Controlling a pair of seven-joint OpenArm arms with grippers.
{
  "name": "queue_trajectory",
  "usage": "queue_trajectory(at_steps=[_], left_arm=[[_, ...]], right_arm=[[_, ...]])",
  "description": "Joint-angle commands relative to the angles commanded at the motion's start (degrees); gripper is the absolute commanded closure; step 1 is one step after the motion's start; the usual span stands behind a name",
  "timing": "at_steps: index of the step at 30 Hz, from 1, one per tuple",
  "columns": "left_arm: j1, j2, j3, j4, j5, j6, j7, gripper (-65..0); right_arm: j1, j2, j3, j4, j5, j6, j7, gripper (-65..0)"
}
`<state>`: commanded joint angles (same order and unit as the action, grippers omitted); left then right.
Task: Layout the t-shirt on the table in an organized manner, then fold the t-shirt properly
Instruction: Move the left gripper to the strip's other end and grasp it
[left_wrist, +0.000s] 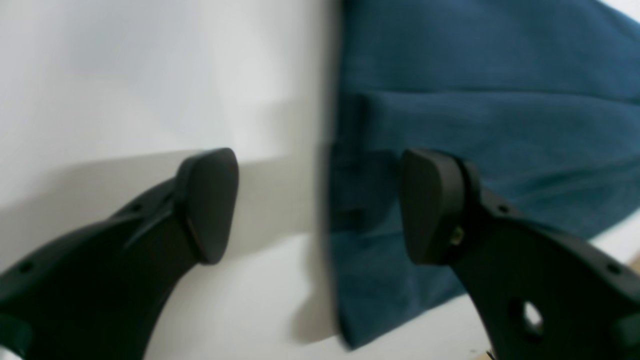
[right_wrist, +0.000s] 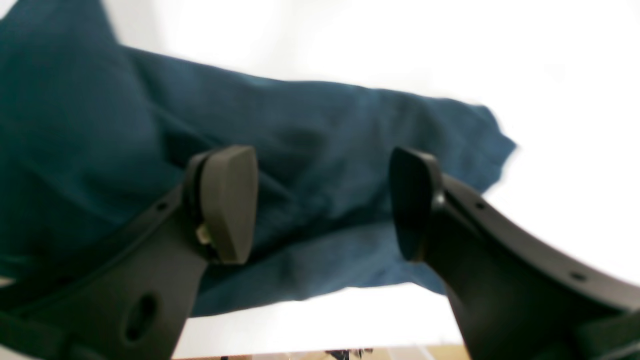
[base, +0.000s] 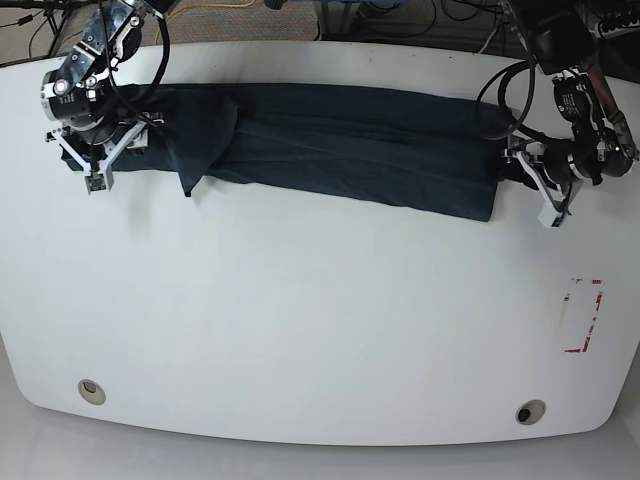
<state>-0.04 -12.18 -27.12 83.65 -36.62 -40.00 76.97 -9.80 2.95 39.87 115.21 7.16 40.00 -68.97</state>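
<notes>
The t-shirt (base: 330, 145) lies across the desk (base: 300, 330) toward 12 o'clock, long axis 9 to 3; left pincer (left_wrist: 320, 205) and right pincer (right_wrist: 322, 200), both released, straddle opposite ends

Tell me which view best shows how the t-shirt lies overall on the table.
The base view: the whole t-shirt shows as a long folded band across the far side of the table, between both arms. The left wrist view shows only one end edge between the open left hand; the right wrist view shows rumpled fabric behind the open right hand.
</notes>
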Motion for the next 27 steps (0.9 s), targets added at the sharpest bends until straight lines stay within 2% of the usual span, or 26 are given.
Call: queue_trajectory(at_steps=[6,8,10,14,16,19,24,27], left_arm=[[0.18,0.53,2.37,-0.44,0.09,0.00,0.00,-46.8],[0.70,0.79,3.25,-0.44,0.09,0.00,0.00,-43.6],[0.97,0.88,4.04,-0.44,0.09,0.00,0.00,-38.8],[1.32,0.88,7.30,-0.44,0.18,0.00,-0.09,-24.6],[1.32,0.79,9.14,-0.44,0.18,0.00,-0.09,-14.0],[1.32,0.79,9.58,0.00,0.18,0.00,-0.09,-6.4],[1.14,0.70,9.49,0.09,0.18,0.00,-0.18,-5.3],[0.97,-0.62,8.53,0.09,0.09,0.00,-0.18,-4.2]], right_arm=[[0.00,0.09,0.09,0.00,-0.26,0.00,0.00,-40.0],[0.00,0.26,0.09,0.00,-0.26,0.00,0.00,-40.0],[0.00,0.26,0.09,0.00,-0.26,0.00,0.00,-40.0],[0.00,0.35,0.09,0.00,-0.26,0.00,0.09,-40.0],[0.00,0.35,0.09,0.00,-0.35,0.00,0.09,-40.0],[0.00,0.70,0.09,-0.09,-0.44,0.00,0.18,-40.0],[0.00,2.46,0.26,-1.67,-0.44,0.00,0.35,-40.0],[0.00,3.34,2.37,-4.04,-0.35,0.00,2.64,-40.0]])
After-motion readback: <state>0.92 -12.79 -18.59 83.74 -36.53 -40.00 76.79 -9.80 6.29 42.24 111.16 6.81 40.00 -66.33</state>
